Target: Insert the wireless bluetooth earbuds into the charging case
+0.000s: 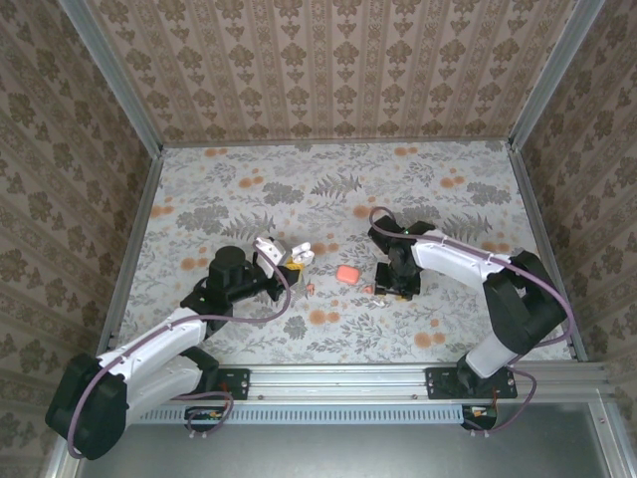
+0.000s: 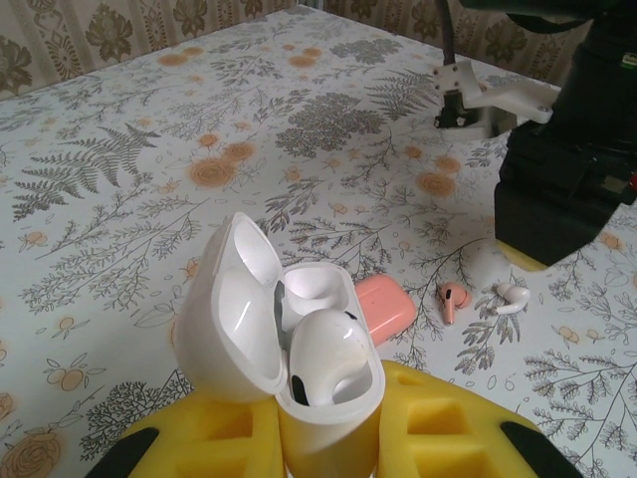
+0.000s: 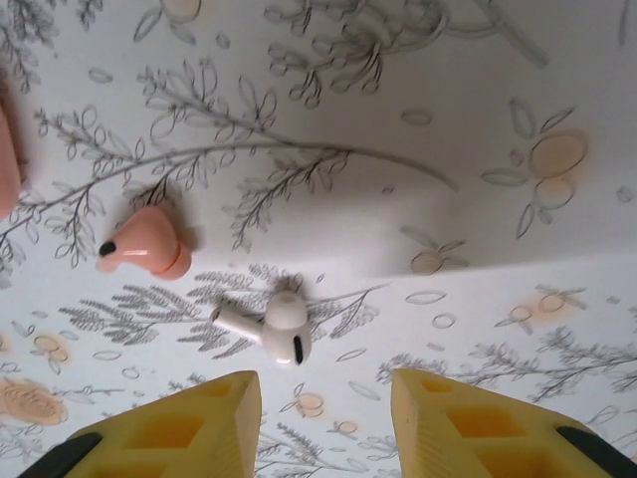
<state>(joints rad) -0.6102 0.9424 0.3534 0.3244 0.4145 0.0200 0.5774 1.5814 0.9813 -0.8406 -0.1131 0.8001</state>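
My left gripper [image 2: 326, 423] [image 1: 287, 257] is shut on the white charging case [image 2: 333, 398], which stands upright with its lid [image 2: 234, 309] swung open. One white earbud [image 2: 326, 351] sits in the case. On the table beyond lie a pinkish earbud [image 2: 453, 299] [image 3: 144, 246] and a white earbud [image 2: 511, 296] [image 3: 281, 329]. My right gripper [image 3: 323, 398] [image 1: 386, 287] hovers low over the table, open, with nothing between its yellow fingers [image 3: 204, 423]. The white earbud lies just past the fingertips, nearer the left one.
A closed pink case [image 2: 388, 304] [image 1: 346, 273] lies between the two grippers, its edge at the left of the right wrist view [image 3: 5, 164]. A tiny pinkish piece [image 1: 312, 289] lies near my left gripper. Patterned walls surround the floral table [image 1: 328, 189].
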